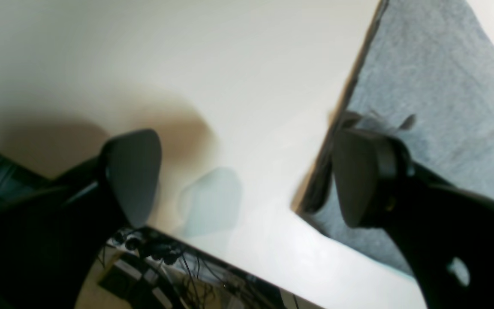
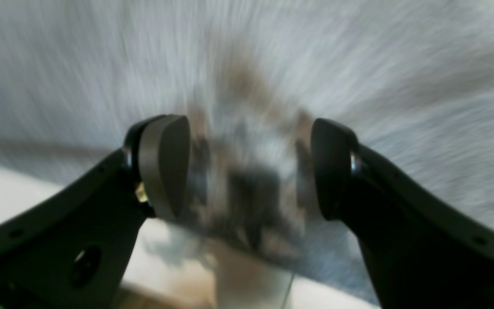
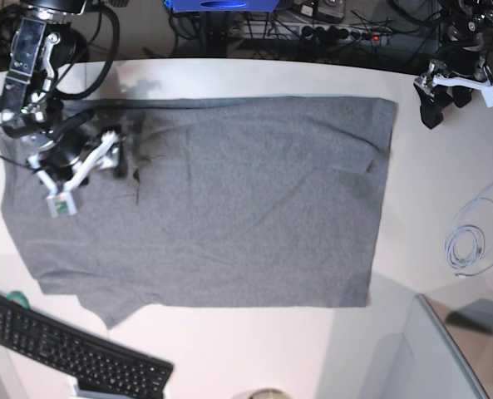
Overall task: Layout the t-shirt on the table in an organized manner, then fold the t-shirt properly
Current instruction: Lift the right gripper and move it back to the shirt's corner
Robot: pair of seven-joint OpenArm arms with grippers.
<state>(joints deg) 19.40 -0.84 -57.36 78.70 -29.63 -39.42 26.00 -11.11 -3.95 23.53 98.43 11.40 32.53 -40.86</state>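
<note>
The heather-grey t-shirt point(image 3: 229, 208) lies spread flat across the white table point(image 3: 429, 183), with a small dark ruck near its left end. My right gripper point(image 3: 128, 166) hangs low over that ruck. In the right wrist view it point(image 2: 249, 167) stands open, and the cloth point(image 2: 358, 64) between and beyond its jaws is blurred. My left gripper point(image 3: 441, 106) is off the shirt, just past its far right corner. The left wrist view shows it point(image 1: 245, 180) open above bare table point(image 1: 187, 64), with the shirt's corner point(image 1: 435, 86) beside one finger point(image 1: 358, 176).
A black keyboard point(image 3: 71, 349) lies at the near left edge. A coiled pale cable point(image 3: 470, 245) rests on the table at the right, and a translucent bin point(image 3: 429, 349) stands at the near right. Cables and power strips point(image 3: 329, 29) run beyond the far edge.
</note>
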